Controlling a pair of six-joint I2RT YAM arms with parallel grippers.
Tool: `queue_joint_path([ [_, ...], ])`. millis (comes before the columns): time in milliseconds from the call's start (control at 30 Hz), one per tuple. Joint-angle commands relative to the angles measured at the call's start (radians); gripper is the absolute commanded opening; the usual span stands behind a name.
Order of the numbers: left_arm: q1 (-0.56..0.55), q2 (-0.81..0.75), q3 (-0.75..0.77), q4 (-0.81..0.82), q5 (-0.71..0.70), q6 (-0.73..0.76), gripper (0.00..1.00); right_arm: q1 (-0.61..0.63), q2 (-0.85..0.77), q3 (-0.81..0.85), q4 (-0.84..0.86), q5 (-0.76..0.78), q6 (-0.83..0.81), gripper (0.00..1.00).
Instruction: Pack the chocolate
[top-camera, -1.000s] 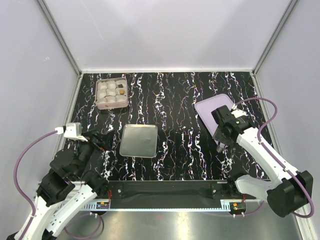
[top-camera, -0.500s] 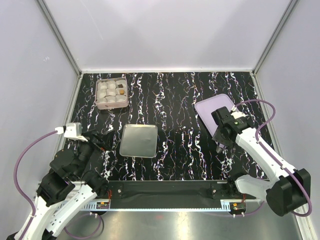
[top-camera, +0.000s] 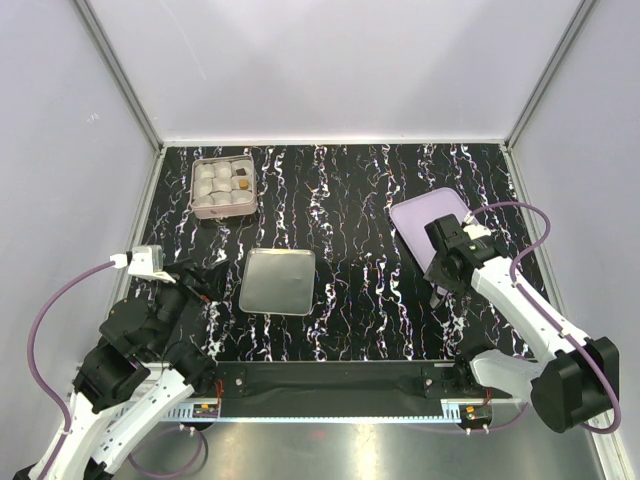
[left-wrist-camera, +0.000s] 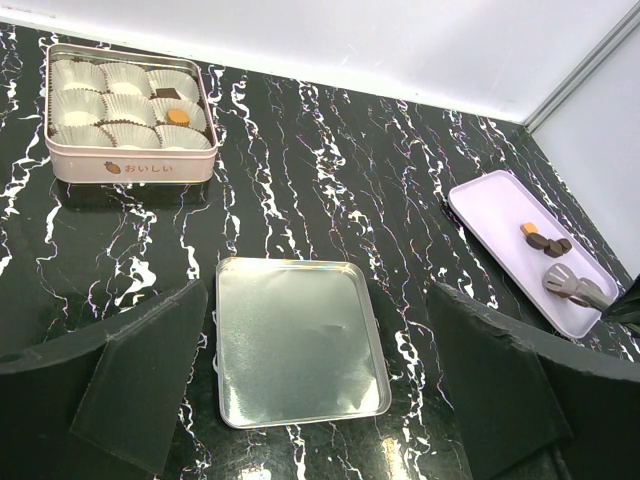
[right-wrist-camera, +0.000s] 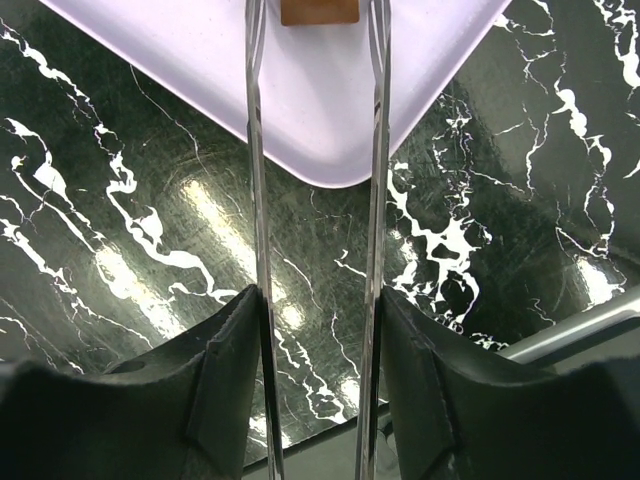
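We see the right gripper (right-wrist-camera: 315, 335) clamping thin metal tongs (right-wrist-camera: 257, 200) astride 1 tan square chocolate (right-wrist-camera: 318, 10). The left gripper (left-wrist-camera: 320, 375) is wide open and empty.

Silver tray (left-wrist-camera: 300, 340): we see it flat, centre.
Pink tin (left-wrist-camera: 130, 168): far left, paper cups (left-wrist-camera: 110, 105) inside.
Lilac tray (left-wrist-camera: 495, 200): right, under tongs (right-wrist-camera: 258, 200).

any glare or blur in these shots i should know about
Right wrist: bright glare streaks on the glossy black marble table beside the thin metal tongs; the tan chocolate square is cropped by the top edge. Left wrist: sharp, only the near dark fingers look slightly soft. Top external: bright glare on the metal at the bottom edge, no blur.
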Motion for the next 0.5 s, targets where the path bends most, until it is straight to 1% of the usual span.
queue_joint_path([
  [0, 0.001, 0.005, -0.004, 0.06, 0.011, 0.009, 0.99, -0.012, -0.014, -0.007, 0.042, -0.001, -0.003, 0.54],
  [167, 0.001, 0.008, -0.002, 0.059, 0.009, 0.009, 0.99, -0.01, -0.002, 0.015, 0.036, 0.02, -0.038, 0.47],
  [333, 0.001, 0.005, -0.002, 0.057, 0.002, 0.009, 0.99, -0.01, 0.025, 0.099, 0.013, 0.031, -0.078, 0.43],
  [467, 0.001, 0.005, -0.001, 0.054, -0.008, 0.007, 0.99, -0.01, 0.066, 0.18, 0.018, 0.01, -0.125, 0.41],
])
